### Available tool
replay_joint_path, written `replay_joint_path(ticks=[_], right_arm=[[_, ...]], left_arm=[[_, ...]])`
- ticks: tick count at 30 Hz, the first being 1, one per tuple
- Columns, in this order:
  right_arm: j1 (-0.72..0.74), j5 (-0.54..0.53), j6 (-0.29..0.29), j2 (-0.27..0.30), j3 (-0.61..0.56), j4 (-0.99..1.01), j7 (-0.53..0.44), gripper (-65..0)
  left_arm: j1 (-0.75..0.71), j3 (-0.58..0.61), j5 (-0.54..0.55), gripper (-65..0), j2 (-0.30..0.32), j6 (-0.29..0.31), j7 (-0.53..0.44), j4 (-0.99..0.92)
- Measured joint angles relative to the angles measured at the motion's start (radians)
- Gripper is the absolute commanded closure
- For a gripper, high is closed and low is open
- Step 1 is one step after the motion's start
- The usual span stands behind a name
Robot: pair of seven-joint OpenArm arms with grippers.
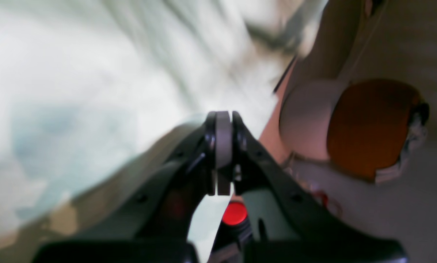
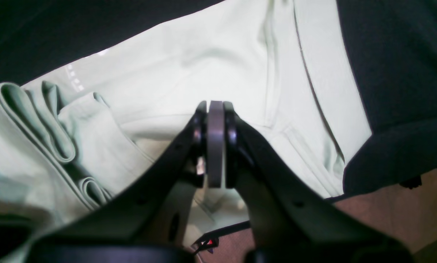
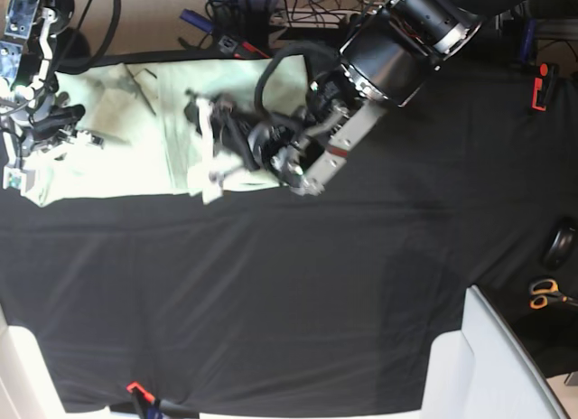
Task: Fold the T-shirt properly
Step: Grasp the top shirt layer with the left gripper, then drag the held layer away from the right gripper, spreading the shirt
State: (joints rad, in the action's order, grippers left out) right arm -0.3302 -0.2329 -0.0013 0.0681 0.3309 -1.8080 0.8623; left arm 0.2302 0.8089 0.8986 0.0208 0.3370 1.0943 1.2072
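Two closed claws, left gripper and right gripper, are above the pale mint-green cloth T-shirt, which lies partly folded on the table; what they pinch is unclear.

The T-shirt is soft, matt woven cloth. My right end effector has matt black plastic fingers. The worktop carries matt black fabric.
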Motion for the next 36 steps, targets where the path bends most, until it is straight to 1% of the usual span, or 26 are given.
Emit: replay_joint_path(ticks=[2, 3, 6, 8, 10, 12, 16, 18, 20, 21, 24, 25, 26, 27, 28, 30, 32, 36], right_arm=[[-0.003, -0.003, 0.004, 0.0, -0.001, 0.0, 0.0, -0.3], [-0.003, 0.001, 0.031, 0.001, -0.001, 0.0, 0.002, -0.3], [-0.001, 0.0, 0.132, 0.0, -0.001, 0.0, 0.007, -0.3], [0.003, -0.003, 0.15, 0.0, -0.005, 0.0, 0.007, -0.3], [0.003, 0.0, 0.167, 0.0, -0.008, 0.0, 0.007, -0.3], [0.002, 0.001, 0.183, 0.0, -0.009, 0.0, 0.007, -0.3], [-0.007, 0.002, 0.274, 0.0, -0.008, 0.0, 0.008, -0.1], [-0.006, 0.004, 0.274, 0.0, -0.008, 0.0, 0.007, -0.1], [-0.008, 0.004, 0.274, 0.0, -0.012, 0.0, 0.007, -0.1], [-0.011, 0.004, 0.274, 0.001, -0.013, 0.0, 0.007, -0.1], [-0.026, 0.008, 0.274, 0.008, -0.044, 0.0, 0.006, -0.1], [-0.028, 0.008, 0.274, 0.008, -0.057, 0.0, 0.007, -0.1], [-0.028, 0.005, 0.274, 0.007, -0.066, 0.0, 0.006, -0.1], [-0.028, 0.005, 0.274, 0.008, -0.076, 0.0, 0.003, -0.1], [-0.029, 0.004, 0.274, 0.008, -0.077, 0.0, 0.003, -0.1], [-0.031, 0.005, 0.274, 0.011, -0.082, 0.0, 0.003, -0.1], [-0.033, 0.008, 0.274, 0.011, -0.082, 0.0, 0.003, -0.1], [-0.029, 0.008, 0.278, 0.015, -0.085, 0.0, 0.004, -0.1]], left_arm=[[0.003, -0.059, 0.013, 0.0, 0.036, 0.0, -0.003, 0.107], [0.004, -0.092, 0.019, 0.0, 0.055, 0.001, 0.003, 0.148], [-0.001, -0.202, 0.006, 0.0, 0.107, 0.001, 0.074, 0.216], [-0.006, -0.277, -0.004, 0.0, 0.136, 0.0, 0.112, 0.227], [-0.018, -0.33, -0.003, 0.0, 0.164, 0.0, 0.13, 0.235], [-0.042, -0.358, 0.0, 0.0, 0.195, 0.0, 0.127, 0.238], [-0.121, -0.403, -0.007, 0.0, 0.274, 0.0, 0.137, 0.235], [-0.162, -0.443, -0.004, 0.0, 0.305, 0.0, 0.099, 0.236], [-0.228, -0.513, 0.005, 0.0, 0.326, -0.003, 0.053, 0.256], [-0.27, -0.566, 0.015, -3.9, 0.328, 0.002, 0.053, 0.263], [-0.373, -0.677, 0.021, -24.7, 0.335, 0.006, 0.08, 0.254], [-0.396, -0.699, 0.047, -31.4, 0.337, 0.033, 0.083, 0.252], [-0.409, -0.711, 0.093, -35.9, 0.338, 0.072, 0.087, 0.252], [-0.416, -0.725, 0.148, -37.5, 0.334, 0.106, 0.08, 0.252], [-0.415, -0.729, 0.185, -37.6, 0.33, 0.135, 0.069, 0.251], [-0.404, -0.728, 0.223, -37.8, 0.322, 0.168, 0.063, 0.245], [-0.391, -0.729, 0.227, -38.0, 0.288, 0.169, 0.064, 0.212], [-0.361, -0.723, 0.194, -38.0, 0.208, 0.169, 0.067, 0.094]])
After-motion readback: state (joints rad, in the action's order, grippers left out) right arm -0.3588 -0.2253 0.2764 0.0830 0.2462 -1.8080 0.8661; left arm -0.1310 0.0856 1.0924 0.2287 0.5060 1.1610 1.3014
